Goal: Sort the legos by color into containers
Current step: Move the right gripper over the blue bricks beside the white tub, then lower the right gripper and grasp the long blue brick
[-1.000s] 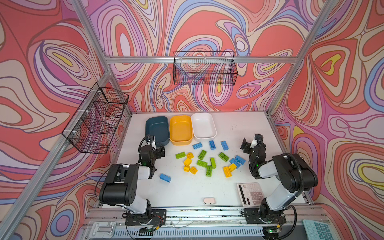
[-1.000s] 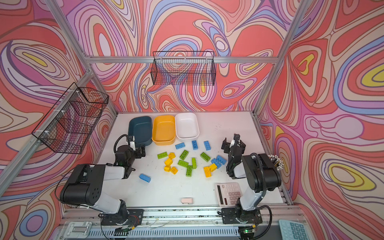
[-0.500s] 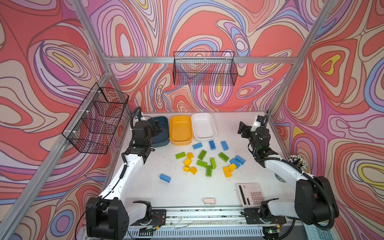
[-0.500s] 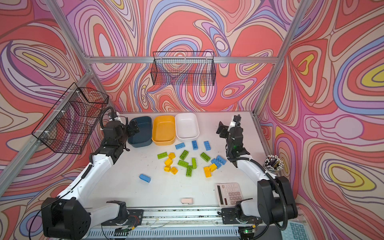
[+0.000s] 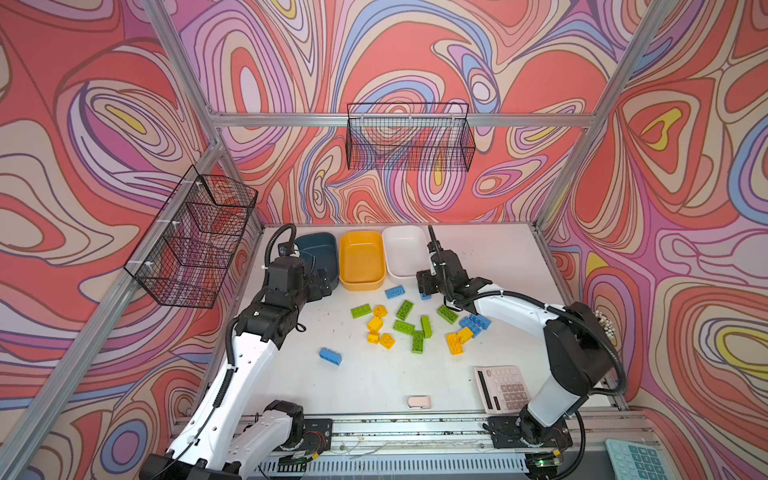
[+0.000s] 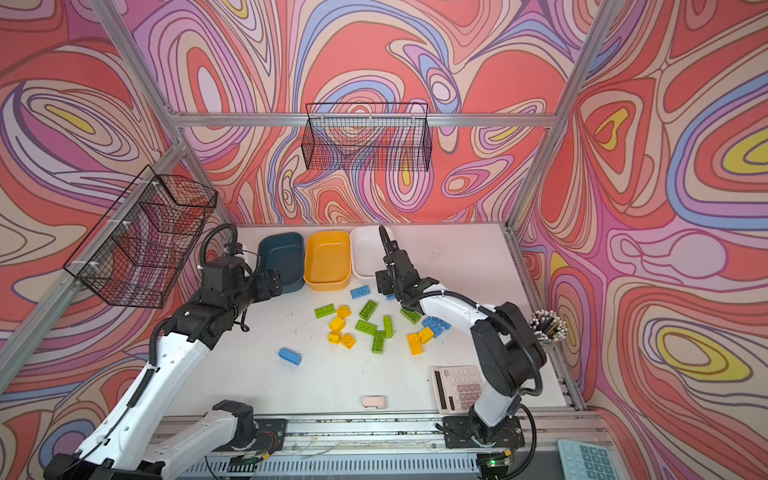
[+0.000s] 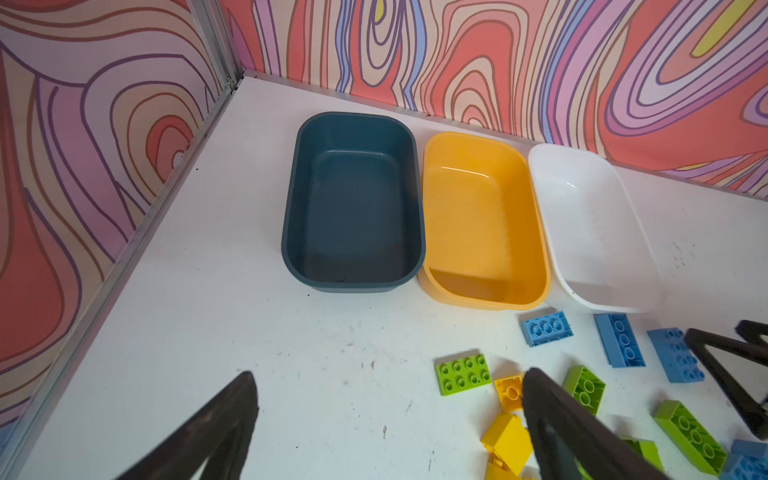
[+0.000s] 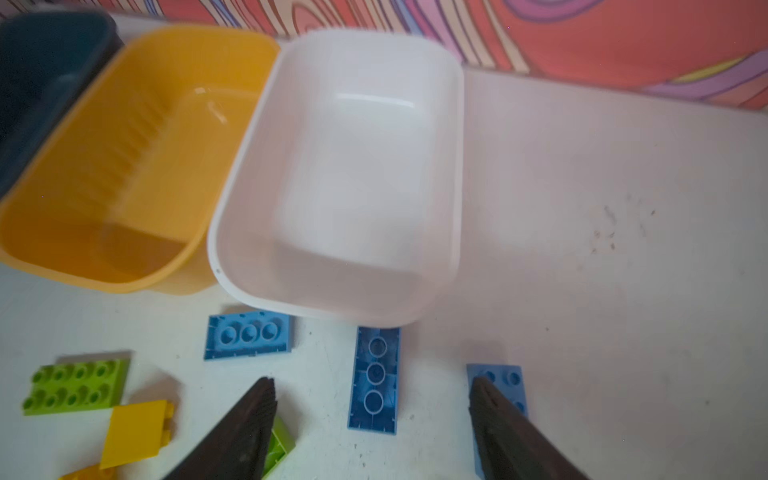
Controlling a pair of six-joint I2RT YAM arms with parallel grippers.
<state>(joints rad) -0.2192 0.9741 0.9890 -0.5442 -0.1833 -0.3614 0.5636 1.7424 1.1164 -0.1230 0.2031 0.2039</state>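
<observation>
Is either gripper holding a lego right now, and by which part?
Nothing is held: left gripper open, empty; right gripper open, hovering above an upturned blue lego.

bright even light, soft shadows, right wrist view motion-blurred

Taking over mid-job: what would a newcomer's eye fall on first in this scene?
Three empty containers, teal, yellow and white, line the back of the table, against loud swirled walls. In front of them, blue, green and yellow legos lie scattered mid-table. The right gripper hangs with jaws open well above a blue brick just before the white tub.
</observation>
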